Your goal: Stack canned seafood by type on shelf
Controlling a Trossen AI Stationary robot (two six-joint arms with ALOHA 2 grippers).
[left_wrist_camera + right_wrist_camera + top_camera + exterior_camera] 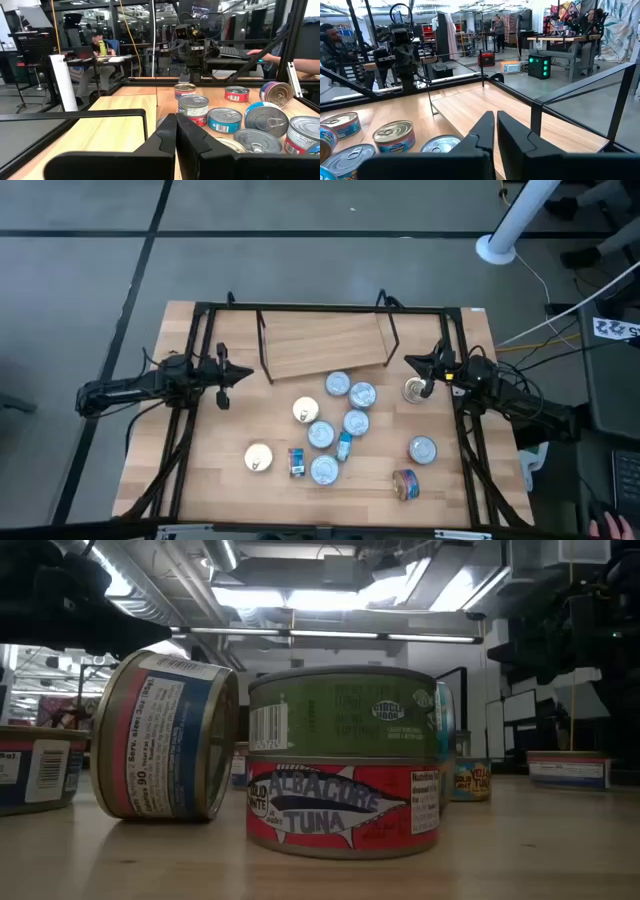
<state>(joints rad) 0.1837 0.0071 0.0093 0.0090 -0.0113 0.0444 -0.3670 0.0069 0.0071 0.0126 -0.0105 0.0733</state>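
**Tins loose on the desk, shelf bare**

At least twelve short round tins (345, 422) with silver or gold lids are seen on the light-wood desk (200, 470), clustered near the shelf (320, 343); one is stacked on a red tuna tin (343, 810), three lie on their sides. The shelf is a pale board on thin black wire. The left gripper (243, 376) and right gripper (412, 361) hover with fingers closed, holding nothing.
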